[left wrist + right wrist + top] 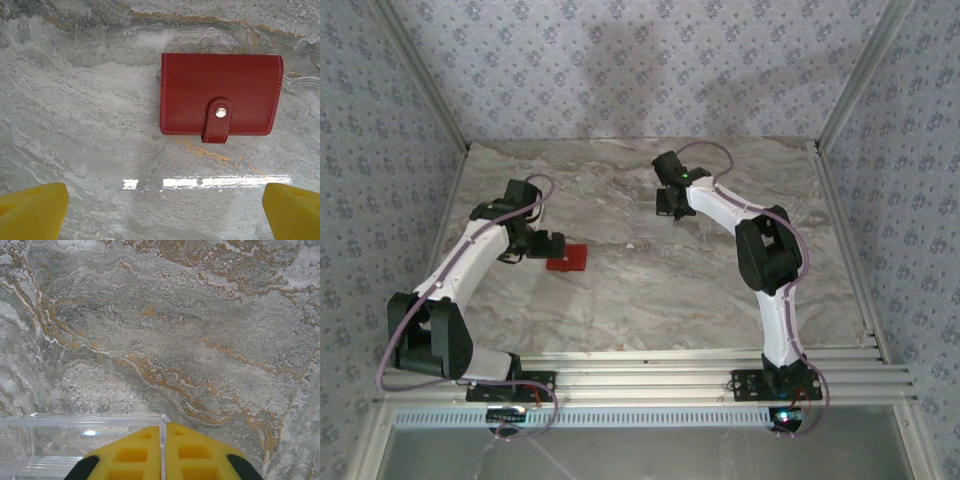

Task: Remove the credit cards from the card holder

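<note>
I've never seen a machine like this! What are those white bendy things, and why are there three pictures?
They are two robot arms mounted on a metal frame at the edge of a marble table. One camera looks down from above; each wrist carries another. The left end effector, its yellow fingers wide open, hangs by a red card holder, snapped shut. The right end effector has its fingers together over the table, beside a clear plastic piece. Whether it grips that, I cannot tell.

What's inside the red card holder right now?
The flat red leather card holder lies closed on the marble table, its snap strap fastened. Whatever is inside is covered by the closed cover.
</note>
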